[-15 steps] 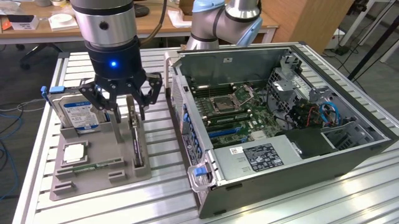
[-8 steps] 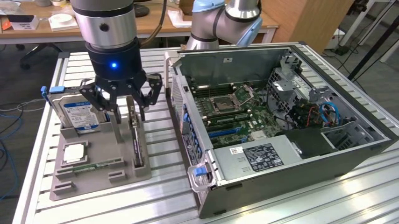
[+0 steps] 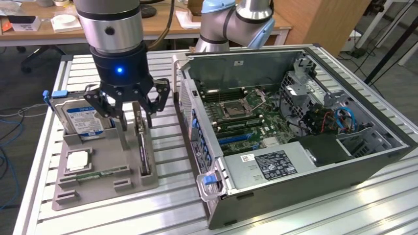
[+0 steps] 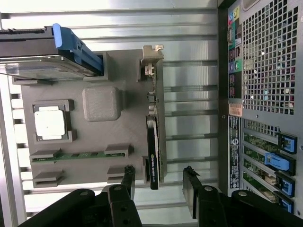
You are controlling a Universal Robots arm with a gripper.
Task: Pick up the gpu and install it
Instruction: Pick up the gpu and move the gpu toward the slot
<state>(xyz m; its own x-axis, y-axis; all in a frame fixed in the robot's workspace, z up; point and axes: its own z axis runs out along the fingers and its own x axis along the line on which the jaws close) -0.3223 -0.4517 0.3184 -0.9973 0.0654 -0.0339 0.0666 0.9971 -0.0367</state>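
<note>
Standing on edge, the gpu (image 3: 144, 152) (image 4: 152, 151) lies between the parted jaws, untouched.

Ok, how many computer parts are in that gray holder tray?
4: the hard drive at the tray's far end, the processor chip flat in the middle, the memory stick in front of it, and the gpu on edge on the side toward the computer case.

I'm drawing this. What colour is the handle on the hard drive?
The handle is blue, clearest in the wrist view.

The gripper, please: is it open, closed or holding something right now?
Gripper: open, straddling the thin flat black gpu card, not clamped on it.
</note>
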